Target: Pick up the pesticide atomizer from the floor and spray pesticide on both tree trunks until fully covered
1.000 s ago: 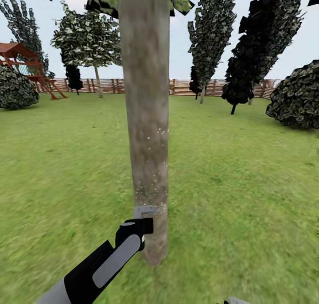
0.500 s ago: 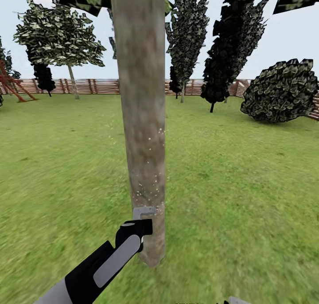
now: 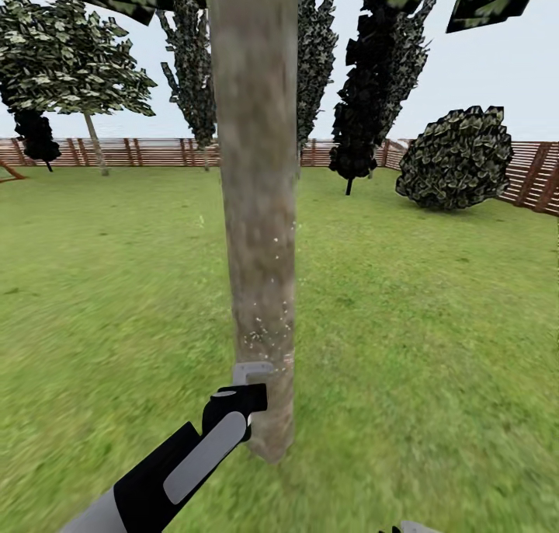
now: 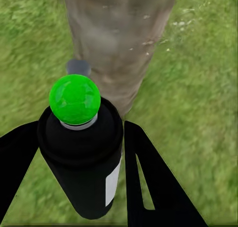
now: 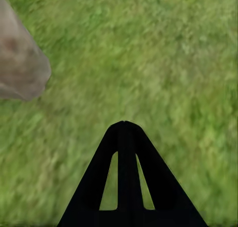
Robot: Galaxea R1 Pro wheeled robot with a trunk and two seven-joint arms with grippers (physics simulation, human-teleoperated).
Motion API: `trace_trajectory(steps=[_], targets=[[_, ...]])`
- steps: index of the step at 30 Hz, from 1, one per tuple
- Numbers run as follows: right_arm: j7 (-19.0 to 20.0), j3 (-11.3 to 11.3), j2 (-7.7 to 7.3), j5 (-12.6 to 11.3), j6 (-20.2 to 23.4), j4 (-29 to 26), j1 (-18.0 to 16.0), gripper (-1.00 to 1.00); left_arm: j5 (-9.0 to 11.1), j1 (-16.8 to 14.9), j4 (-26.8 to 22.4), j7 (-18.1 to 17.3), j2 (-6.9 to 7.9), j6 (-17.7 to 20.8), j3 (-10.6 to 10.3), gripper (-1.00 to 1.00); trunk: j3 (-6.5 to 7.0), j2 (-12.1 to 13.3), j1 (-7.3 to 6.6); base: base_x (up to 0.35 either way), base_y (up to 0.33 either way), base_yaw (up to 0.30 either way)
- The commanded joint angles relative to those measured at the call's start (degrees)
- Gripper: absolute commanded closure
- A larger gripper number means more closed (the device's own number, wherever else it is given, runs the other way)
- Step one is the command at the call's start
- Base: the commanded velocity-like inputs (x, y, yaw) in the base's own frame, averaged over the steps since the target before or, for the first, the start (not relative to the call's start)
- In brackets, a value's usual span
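Jaws of the left gripper (image 4: 74, 182) clamp the pesticide atomizer (image 4: 82, 147), centre-low in the left wrist view, its nozzle aimed at the tree trunk (image 3: 260, 230). Right gripper (image 5: 125, 137) jaws sit together above grass (image 3: 435, 323). Head view adds the fence (image 3: 155, 152) and white pesticide (image 3: 268, 331) specks.

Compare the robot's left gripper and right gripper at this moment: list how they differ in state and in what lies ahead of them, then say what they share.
1. The left gripper is shut on the pesticide atomizer; the right gripper is shut with nothing between its fingers.
2. The left gripper faces the tree trunk, flecked with white pesticide; the right gripper faces grass, with the trunk off to one side.

Both have black, triangular fingers with slot openings.
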Motion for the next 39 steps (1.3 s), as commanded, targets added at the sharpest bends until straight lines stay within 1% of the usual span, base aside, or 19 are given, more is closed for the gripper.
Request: trace_trajectory(steps=[1,12,17,23,25,26,27,28,29,31,34,35,37,38,39], targets=[[0.0,-0.1,0.02,-0.4,-0.3,0.0,0.0,1.0,0.2,-0.1,-0.1,0.4,0.05,0.2,-0.1,1.0,-0.14,-0.1,0.02,-0.17,0.3,-0.007],[0.0,-0.1,0.04,-0.4,-0.3,-0.1,0.0,1.0,0.2,-0.1,-0.1,0.4,0.05,-0.7,-0.1,1.0,-0.14,-0.1,0.02,-0.17,0.3,-0.151],[0.0,-0.1,0.01,-0.4,-0.3,-0.1,0.0,1.0,0.2,-0.1,-0.1,0.4,0.05,-0.8,-0.1,1.0,-0.14,-0.1,0.02,-0.047,0.328,-0.136],[0.0,-0.1,0.06,-0.4,-0.3,-0.1,0.0,1.0,0.2,-0.1,-0.7,0.5,0.04,-0.5,0.0,1.0,-0.14,-0.1,0.02,0.013,0.106,-0.049],[0.0,-0.1,0.06,-0.4,-0.3,-0.1,0.0,1.0,0.4,-0.1,-0.7,0.9,-0.02,0.2,0.2,1.0,-0.14,-0.1,0.02,0.001,0.011,-0.005],[0.0,-0.1,0.06,-0.4,-0.3,-0.1,0.0,1.0,0.5,-0.2,-0.7,1.3,-0.11,1.1,0.3,1.0,-0.14,-0.1,0.02,0.001,0.006,-0.003],[0.0,-0.1,0.06,-0.4,-0.3,-0.1,0.0,1.0,0.6,-0.3,-0.8,2.1,-0.24,2.8,0.5,1.0,-0.14,-0.1,0.02,0.0,0.004,-0.002],[0.0,-0.1,0.06,-0.4,-0.3,-0.1,0.0,1.0,0.7,-1.1,-1.2,4.3,-0.42,5.9,1.1,1.0,-0.14,-0.1,0.02,0.0,0.002,-0.001],[0.0,-0.1,0.07,-0.4,-0.3,-0.1,0.0,1.0,1.0,-2.7,-2.0,7.1,-0.56,8.2,2.8,1.0,-0.14,-0.1,0.02,0.0,0.0,0.0],[0.0,-0.1,0.07,-0.4,-0.3,-0.1,0.0,1.0,2.1,-5.1,-3.1,9.9,-0.75,11.6,5.3,1.0,-0.14,-0.1,0.02,0.0,0.0,0.0],[0.0,-0.1,0.07,-0.4,-0.3,-0.1,0.0,1.0,4.5,-9.4,-4.2,13.6,-1.02,15.2,8.0,1.0,-0.14,-0.1,0.02,0.0,0.0,0.0],[0.0,-0.1,0.08,-0.4,-0.3,-0.1,0.0,1.0,6.7,-12.2,-4.2,16.0,-1.23,16.2,8.6,1.0,-0.14,-0.1,0.02,0.0,0.0,0.0],[0.0,-0.1,0.08,-0.4,-0.3,-0.1,0.0,1.0,10.9,-16.5,-4.1,19.3,-1.57,16.8,9.0,1.0,-0.14,-0.1,0.02,0.0,0.0,0.0],[0.0,-0.1,0.1,-0.5,-0.3,0.0,0.0,1.0,14.4,-20.1,-4.0,21.9,-1.85,17.0,9.2,1.0,-0.14,-0.1,0.02,0.0,0.0,0.0],[0.0,0.0,0.12,-0.5,-0.2,0.0,0.0,1.0,16.9,-22.5,-3.9,23.5,-2.05,17.1,9.2,1.0,-0.14,-0.1,0.02,0.0,0.0,0.0]])
